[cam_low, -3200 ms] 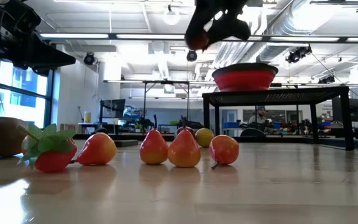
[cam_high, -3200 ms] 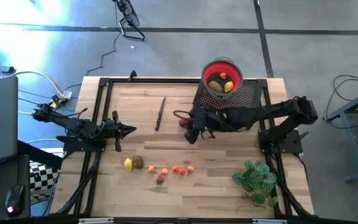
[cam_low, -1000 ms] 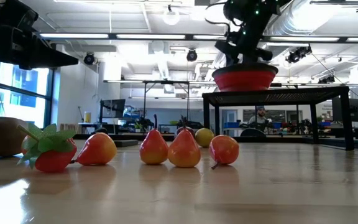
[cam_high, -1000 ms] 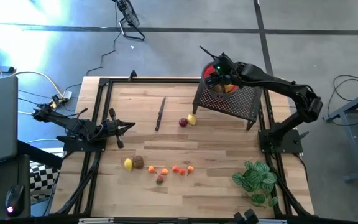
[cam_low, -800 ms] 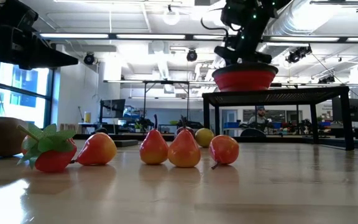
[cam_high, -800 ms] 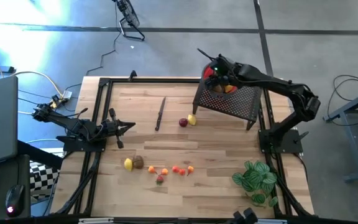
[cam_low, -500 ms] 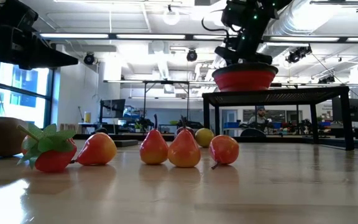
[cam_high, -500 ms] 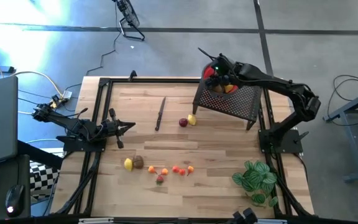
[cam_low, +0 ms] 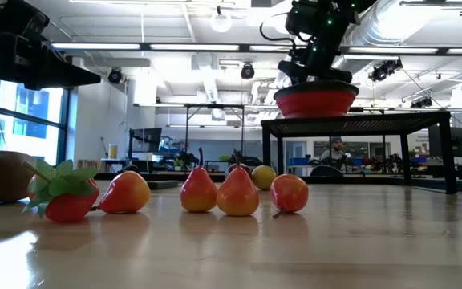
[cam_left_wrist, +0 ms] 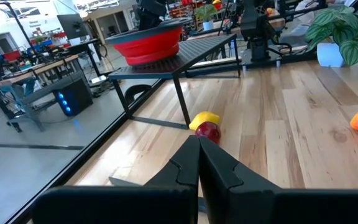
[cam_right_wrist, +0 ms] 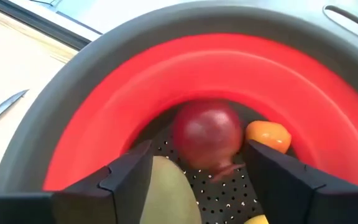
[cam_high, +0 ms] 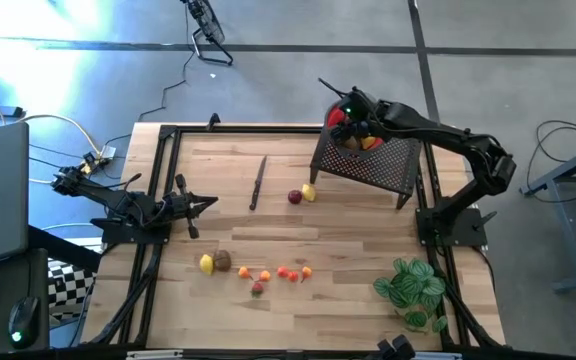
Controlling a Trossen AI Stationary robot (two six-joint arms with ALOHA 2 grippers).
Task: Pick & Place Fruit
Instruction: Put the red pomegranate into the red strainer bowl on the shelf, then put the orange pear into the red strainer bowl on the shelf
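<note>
Releasing was judged to be the step in hand: the right gripper was poised over the red bowl on the black stand at the far right of the surface. Its jaws were spread wide, with a red apple lying between them but seemingly touched by neither, beside an orange piece and a pale green one. Next, a lift clear of the bowl was judged to be called for, then a reach to the red and yellow pair mid-surface, or to the row of fruit nearer the front edge. The right arm was stretched across the stand, wrist tipped down into the bowl. The left gripper was parked at the left edge, fingers closed on nothing.
</note>
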